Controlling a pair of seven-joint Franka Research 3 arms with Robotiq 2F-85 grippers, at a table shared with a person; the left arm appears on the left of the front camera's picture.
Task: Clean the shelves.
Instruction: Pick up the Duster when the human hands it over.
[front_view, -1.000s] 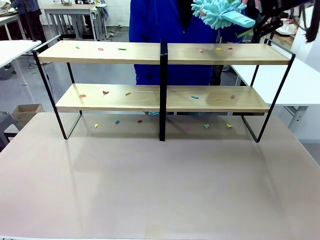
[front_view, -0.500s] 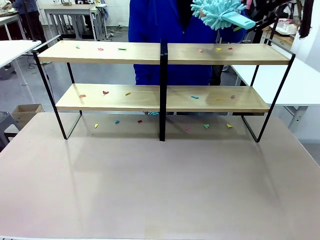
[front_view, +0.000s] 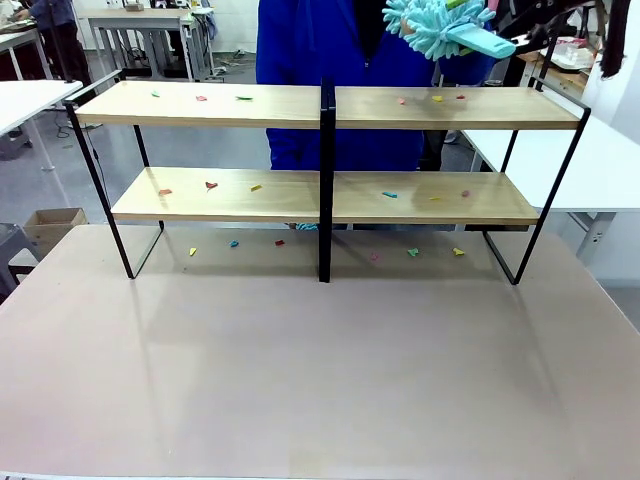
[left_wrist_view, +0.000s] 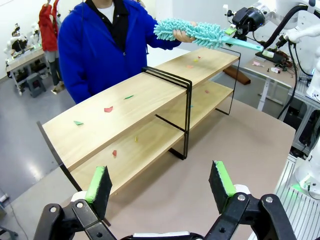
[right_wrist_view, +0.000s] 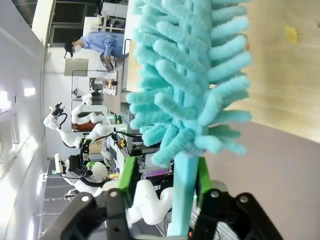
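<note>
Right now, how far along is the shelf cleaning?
Done: right gripper is around the teal duster's handle. In hand: the handover, with the person's hand gripping its fluffy head. Left: all the wiping; coloured scraps lie on both shelves. Left gripper is open, empty.

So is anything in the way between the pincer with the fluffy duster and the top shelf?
Nothing visible does. The right pincer is closing on the duster's handle over the right half of the top shelf, open air between. The person's hand holds its fluffy head, though.
</note>
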